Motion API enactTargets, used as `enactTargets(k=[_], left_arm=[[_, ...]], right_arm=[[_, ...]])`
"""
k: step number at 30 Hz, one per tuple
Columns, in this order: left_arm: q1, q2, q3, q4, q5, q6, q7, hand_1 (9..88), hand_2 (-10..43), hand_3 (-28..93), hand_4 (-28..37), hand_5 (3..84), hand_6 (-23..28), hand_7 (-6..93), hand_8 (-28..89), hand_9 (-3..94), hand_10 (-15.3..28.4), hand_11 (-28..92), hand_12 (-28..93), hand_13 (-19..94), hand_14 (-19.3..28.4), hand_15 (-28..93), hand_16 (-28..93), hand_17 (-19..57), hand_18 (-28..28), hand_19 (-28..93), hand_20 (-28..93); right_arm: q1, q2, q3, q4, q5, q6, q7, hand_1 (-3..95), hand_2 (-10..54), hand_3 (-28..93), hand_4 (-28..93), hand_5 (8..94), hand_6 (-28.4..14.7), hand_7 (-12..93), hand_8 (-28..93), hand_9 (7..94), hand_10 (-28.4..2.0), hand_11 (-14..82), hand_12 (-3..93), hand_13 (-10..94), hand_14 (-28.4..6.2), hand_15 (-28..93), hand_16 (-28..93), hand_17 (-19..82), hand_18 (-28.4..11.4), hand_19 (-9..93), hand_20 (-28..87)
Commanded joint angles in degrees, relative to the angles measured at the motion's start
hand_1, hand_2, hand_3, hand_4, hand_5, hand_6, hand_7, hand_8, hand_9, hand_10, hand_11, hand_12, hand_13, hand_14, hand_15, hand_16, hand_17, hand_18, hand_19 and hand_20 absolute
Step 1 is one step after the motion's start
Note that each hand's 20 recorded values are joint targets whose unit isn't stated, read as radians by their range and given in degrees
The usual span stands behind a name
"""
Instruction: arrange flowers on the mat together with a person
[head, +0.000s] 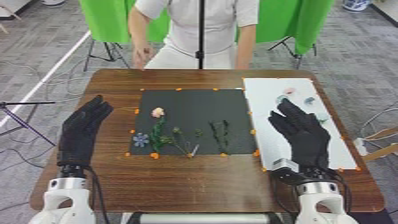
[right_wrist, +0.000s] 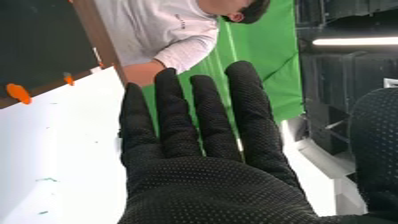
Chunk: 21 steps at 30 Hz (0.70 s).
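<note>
My right hand (head: 306, 135) is spread wide, empty, over the white sheet (head: 264, 92); my left hand (head: 82, 131), fingers half bent, is beside the black mat (head: 191, 102). The pink flower (head: 158, 112) and blue flower (head: 140, 139) lie there. Placing seems partway; next I'd pinch a pale blossom (head: 289, 91).

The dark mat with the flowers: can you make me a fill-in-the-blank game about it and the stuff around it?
1. The wooden table under the dark, flat mat is coloured ____.
2. Small bits along the mat's edges are coloured ____.
3. In the head view, the small blue flower lies on the mat's ____ side.
4. Over the big white sheet is the robot's ____ black-gloved hand.

Missing words: brown; orange; left; right
</note>
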Motion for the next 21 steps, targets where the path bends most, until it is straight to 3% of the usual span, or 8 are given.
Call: enactTargets(k=[1, 6, 8, 12, 14, 15, 17, 21], left_arm=[[0.2, -0.2, -0.18, 0.24, -0.2, -1.58, -0.54, 27.1, -8.2, 66, -17.9, 46.3, 3.5, 12.5, -6, 43.5, 12.4, 13, 15, 36, 14.9, 10, 2, 5.5, 9.0, 1, 16], [-0.1, -0.23, 0.03, 0.37, -0.1, -1.86, -0.43, 26.8, -8.2, 66, -18.0, 46.2, 3.5, 12.5, -6, 43.4, 12.4, 13, 15, 35, 15.0, 10, 2, 5.4, 9.0, 1, 16], [0.1, -0.21, -0.04, 0.24, -0.13, -1.8, -0.44, 26.7, -8.2, 66, -18.0, 46.2, 3.5, 12.4, -6, 43.4, 12.4, 13, 15, 35, 15.0, 10, 2, 5.4, 9.0, 1, 16], [0.4, 0.05, -0.42, 0.0, -0.23, -1.37, -0.23, 26.7, -8.2, 66, -18.2, 46.2, 3.5, 12.3, -6, 43.4, 12.4, 13, 15, 35, 15.0, 10, 2, 5.4, 9.1, 1, 16], [0.7, 0.05, -0.47, -0.18, -0.42, -0.91, 0.14, 26.8, -8.2, 66, -18.4, 46.2, 3.5, 12.3, -6, 43.4, 12.4, 13, 15, 35, 15.1, 10, 2, 5.4, 9.0, 1, 16], [0.9, 0.03, -0.48, -0.25, -0.45, -0.66, 0.37, 26.7, -8.2, 66, -18.4, 46.2, 3.5, 12.3, -6, 43.4, 12.5, 13, 15, 35, 15.1, 10, 2, 5.4, 9.1, 1, 16], [0.9, -0.08, -0.26, -0.19, -0.72, -0.54, 0.47, 26.7, -8.2, 66, -18.5, 46.3, 3.5, 12.3, -6, 43.4, 12.5, 13, 15, 35, 15.1, 10, 2, 5.4, 9.0, 1, 16], [0.9, -0.11, 0.09, -0.07, -0.3, -1.1, -0.08, 26.7, -8.2, 66, -18.5, 46.3, 3.5, 12.2, -6, 43.5, 12.6, 13, 15, 35, 15.2, 10, 2, 5.4, 9.1, 1, 16]], right_arm=[[-0.3, 0.6, 1.2, 0.7, -14.1, -2.0, -0.3, 7.7, 5.2, 76, -20, 45.8, -2.3, 12, -9, 39.4, -14.6, 4.3, 10.6, 34, -14.8, 11, 16, 15, -15.7, 11, 26], [1.6, 2.8, 2.1, 1.1, -18.3, 0.1, -0.4, 9.1, 4.3, 75, -19, 46.1, -2.5, 12, -10, 39.6, -14.7, 4.1, 11.3, 34, -14.8, 11, 17, 15, -15.7, 11, 26], [3.5, 5.8, 2.1, 1.6, -29.2, 6.0, 1.1, 10.3, 3.8, 75, -19, 46.1, -2.6, 12, -10, 39.7, -14.9, 4.2, 11.6, 34, -15.0, 11, 17, 15, -15.8, 12, 26], [9.0, 12.4, 5.3, 3.4, -47.1, 8.2, 3.9, 16.1, 0.6, 74, -18, 46.8, -2.5, 13, -10, 41.2, -15.0, 4.5, 12.3, 37, -14.6, 12, 18, 16, -16.3, 14, 27], [12.1, 16.3, 5.1, 4.2, -54.6, 11.4, 9.2, 19.4, -2.5, 74, -18, 46.3, -2.2, 14, -10, 41.4, -14.9, 4.5, 12.6, 38, -14.1, 13, 19, 17, -16.5, 18, 28], [13.8, 17.6, 5.8, 5.2, -57.4, 10.4, 9.9, 21.5, -3.4, 74, -18, 46.0, -2.0, 14, -10, 41.7, -14.6, 4.6, 12.9, 40, -13.7, 13, 19, 17, -16.2, 20, 29], [15.9, 20.9, 5.5, 5.5, -64.8, 10.3, 18.3, 25.2, -6.7, 73, -18, 45.5, -1.7, 14, -10, 42.5, -14.4, 4.9, 13.7, 41, -13.0, 13, 20, 18, -15.7, 25, 31], [21.5, 25.6, 3.5, 9.5, -74.2, 3.4, 27.4, 31.7, -9.5, 72, -21, 46.7, -0.4, 16, -12, 45.0, -14.3, 5.5, 13.2, 45, -12.2, 14, 20, 20, -14.6, 35, 32]])
